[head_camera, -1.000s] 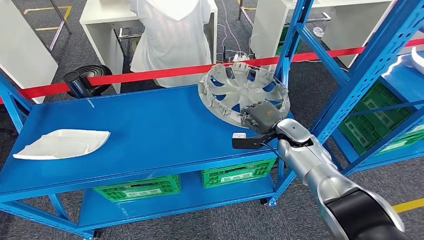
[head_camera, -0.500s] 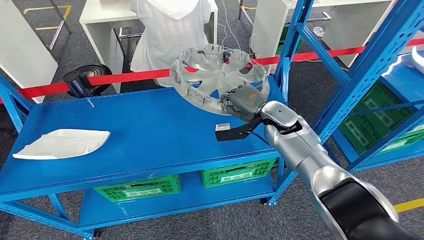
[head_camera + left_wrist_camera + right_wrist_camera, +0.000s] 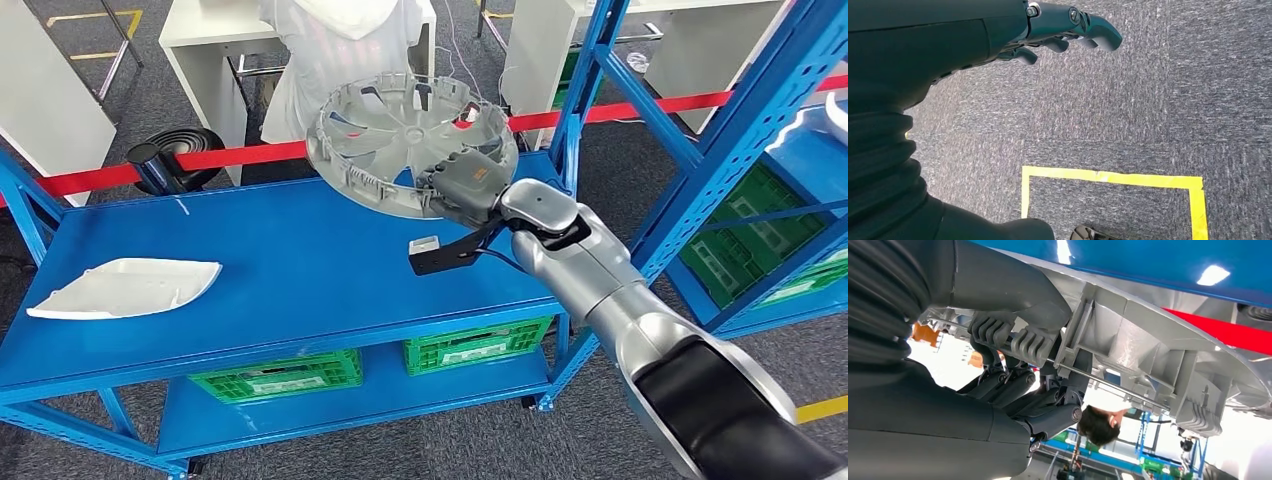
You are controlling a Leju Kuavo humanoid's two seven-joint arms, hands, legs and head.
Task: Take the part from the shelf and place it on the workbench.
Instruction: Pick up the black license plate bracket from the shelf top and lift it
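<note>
A grey round wheel cover (image 3: pixel 400 140) hangs tilted above the back right part of the blue workbench (image 3: pixel 280 270), inner ribbed side up. My right hand (image 3: pixel 462 186) grips its near rim, thumb and fingers clamped on the edge. Close up in the right wrist view, the fingers (image 3: pixel 1013 340) wrap the cover's rim (image 3: pixel 1148 365) and its wire ring. My left hand (image 3: pixel 1068 30) hangs over the grey floor with its fingers apart and nothing in them.
A white flat part (image 3: pixel 125 287) lies at the workbench's left end. A blue shelf frame (image 3: pixel 720 150) stands to the right. A red barrier tape (image 3: pixel 220 155) runs behind the bench, with a person in white (image 3: pixel 340 70) beyond it. Green crates (image 3: pixel 470 345) sit underneath.
My right hand has carried the wheel cover to the left and higher, from the bench's right end toward its middle. The cover now tilts more toward me.
</note>
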